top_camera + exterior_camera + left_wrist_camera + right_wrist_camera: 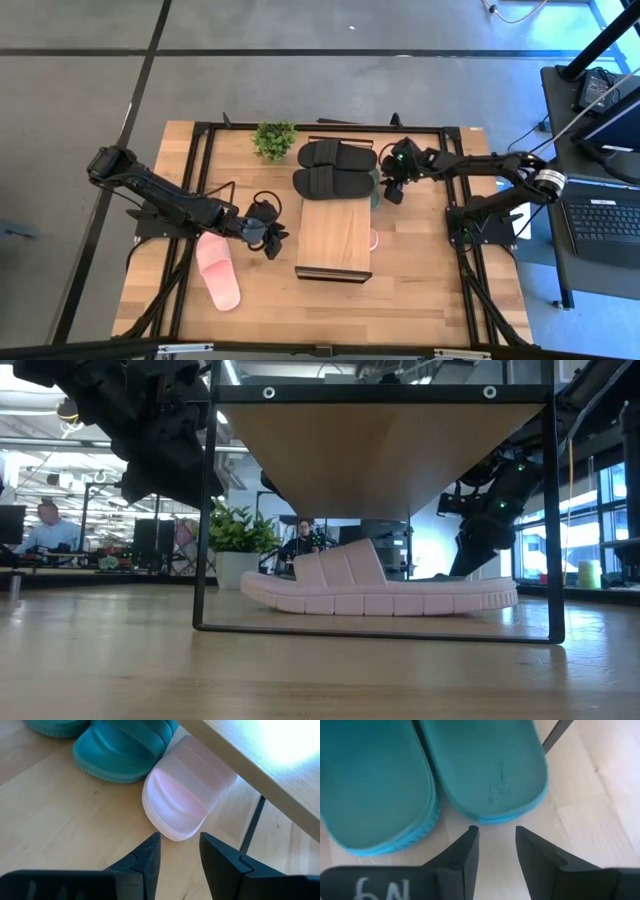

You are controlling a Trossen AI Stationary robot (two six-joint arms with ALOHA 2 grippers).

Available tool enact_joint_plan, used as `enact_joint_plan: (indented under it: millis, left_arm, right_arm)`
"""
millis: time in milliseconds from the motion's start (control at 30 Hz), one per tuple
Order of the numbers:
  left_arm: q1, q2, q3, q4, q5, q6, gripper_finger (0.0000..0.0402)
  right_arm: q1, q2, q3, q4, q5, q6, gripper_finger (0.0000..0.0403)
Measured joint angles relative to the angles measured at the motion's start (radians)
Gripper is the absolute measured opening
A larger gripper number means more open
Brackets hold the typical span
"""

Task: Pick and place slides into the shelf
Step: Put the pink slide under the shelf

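Observation:
The shelf point(333, 238) stands mid-table, its plank top seen from below in the low view point(380, 455). A black pair of slides point(335, 168) lies at its far end. One pale pink slide point(218, 272) rests sole-down on the table left of the shelf. The other pink slide point(380, 588) lies crosswise under the shelf. My left gripper point(272, 238) hangs open at the shelf's left side, its fingertips point(179, 845) level with that slide's rounded end point(175, 815). My right gripper point(392, 188) is open at the shelf's far right corner, just short of the green slides point(485, 770).
A small potted plant point(275, 138) stands at the table's far edge, left of the black slides. The shelf's dark metal leg point(252, 822) rises close to my left gripper. A side table with a laptop point(600, 215) is off to the right. People sit in the room beyond point(45, 530).

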Motion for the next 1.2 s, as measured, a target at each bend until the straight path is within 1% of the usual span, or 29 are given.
enact_joint_plan:
  millis: [67, 167, 300, 433, 500, 567, 667, 833, 933, 1033, 1100, 1200]
  left_arm:
    - [0.000, 0.000, 0.000, 0.000, 0.010, 0.000, 0.0128]
    - [0.000, 0.000, 0.000, 0.000, 0.070, 0.018, 0.0128]
    - [-0.008, 0.000, 0.000, 0.005, 0.237, 0.114, 0.0128]
    - [-0.044, 0.000, 0.007, 0.047, 0.432, 0.323, 0.0128]
    - [-0.058, 0.000, 0.032, 0.040, 0.465, 0.335, 0.0128]
    - [-0.065, 0.000, 0.079, -0.015, 0.474, 0.311, 0.0128]
    - [-0.080, 0.000, 0.187, -0.252, 0.459, 0.266, 0.0128]
    - [-0.139, 0.001, 0.382, -0.664, 0.336, 0.168, 0.0128]
    - [-0.189, 0.001, 0.468, -0.811, 0.284, 0.068, 0.0128]
    - [-0.241, 0.001, 0.491, -0.903, 0.259, -0.068, 0.0128]
    - [-0.278, 0.008, 0.490, -0.964, 0.259, -0.173, 0.0128]
    - [-0.337, 0.051, 0.489, -1.071, 0.274, -0.328, 0.0128]
  right_arm:
    - [0.000, -0.020, 0.000, 0.000, 0.000, 0.021, 0.0130]
    - [0.000, -0.060, 0.000, -0.017, 0.000, 0.086, 0.0130]
    - [0.024, -0.132, 0.000, -0.080, -0.009, 0.172, 0.0130]
    - [0.065, -0.193, 0.000, -0.177, -0.065, 0.319, 0.0130]
    - [0.092, -0.218, 0.000, -0.220, -0.081, 0.355, 0.0130]
    - [0.123, -0.241, 0.000, -0.250, -0.084, 0.365, 0.0130]
    - [0.159, -0.274, 0.000, -0.276, -0.089, 0.394, 0.0130]
    - [0.205, -0.320, 0.000, -0.283, -0.089, 0.451, 0.0130]
    - [0.226, -0.341, 0.000, -0.283, -0.088, 0.477, 0.0130]
    - [0.245, -0.353, 0.000, -0.280, -0.087, 0.494, 0.0130]
    - [0.257, -0.357, 0.000, -0.275, -0.087, 0.495, 0.0130]
    - [0.269, -0.357, 0.000, -0.272, -0.086, 0.495, 0.0130]
